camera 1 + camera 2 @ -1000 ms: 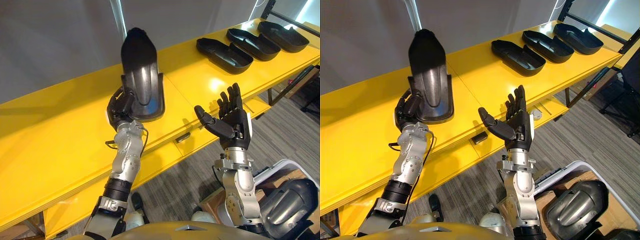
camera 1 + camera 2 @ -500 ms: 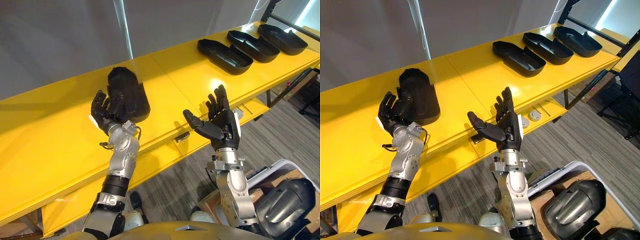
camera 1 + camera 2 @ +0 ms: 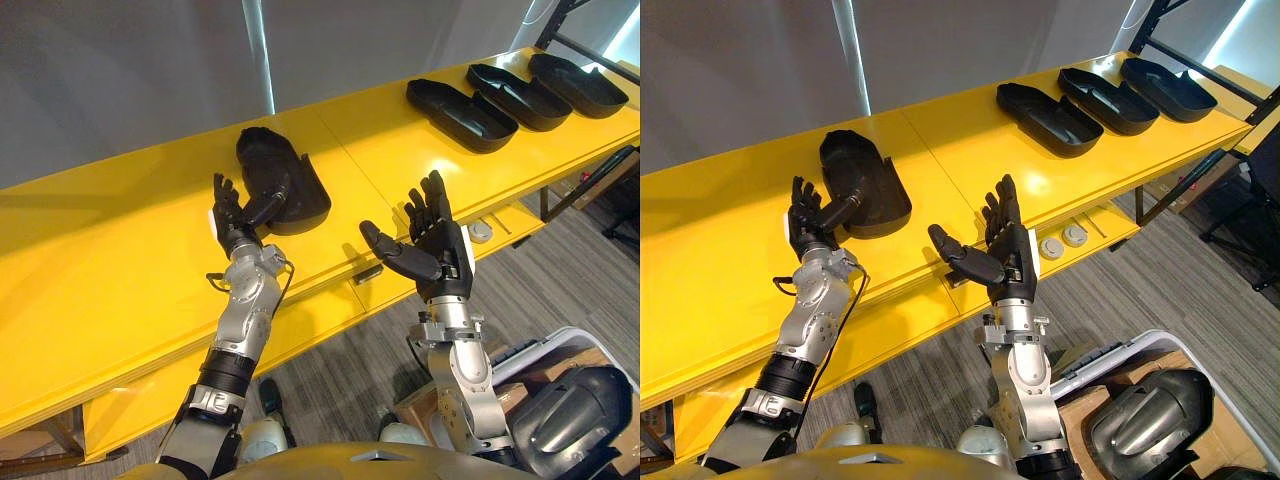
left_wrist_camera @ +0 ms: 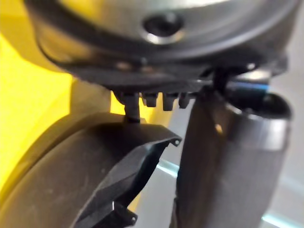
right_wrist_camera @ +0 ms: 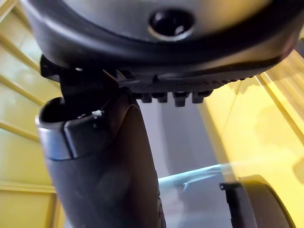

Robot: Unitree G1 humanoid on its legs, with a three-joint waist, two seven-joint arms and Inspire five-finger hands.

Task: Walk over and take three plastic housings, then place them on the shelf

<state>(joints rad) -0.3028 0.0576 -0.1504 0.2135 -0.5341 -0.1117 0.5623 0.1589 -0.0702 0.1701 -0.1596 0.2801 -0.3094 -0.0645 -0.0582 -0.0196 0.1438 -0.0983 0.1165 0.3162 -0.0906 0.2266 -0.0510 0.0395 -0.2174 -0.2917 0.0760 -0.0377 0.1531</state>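
While the black moulded plastic housing (image 3: 281,182) lies on the long yellow shelf (image 3: 120,250), the left hand (image 3: 228,216) stands beside its near end, fingers straight, thumb at its rim. The right hand (image 3: 436,246) hovers palm facing left with fingers spread, empty. Three similar black housings (image 3: 460,102) lie close together, further right.

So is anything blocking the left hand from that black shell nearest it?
Nothing visible. The left hand is open right beside the black shell on the yellow shelf, its thumb at the shell's near edge.
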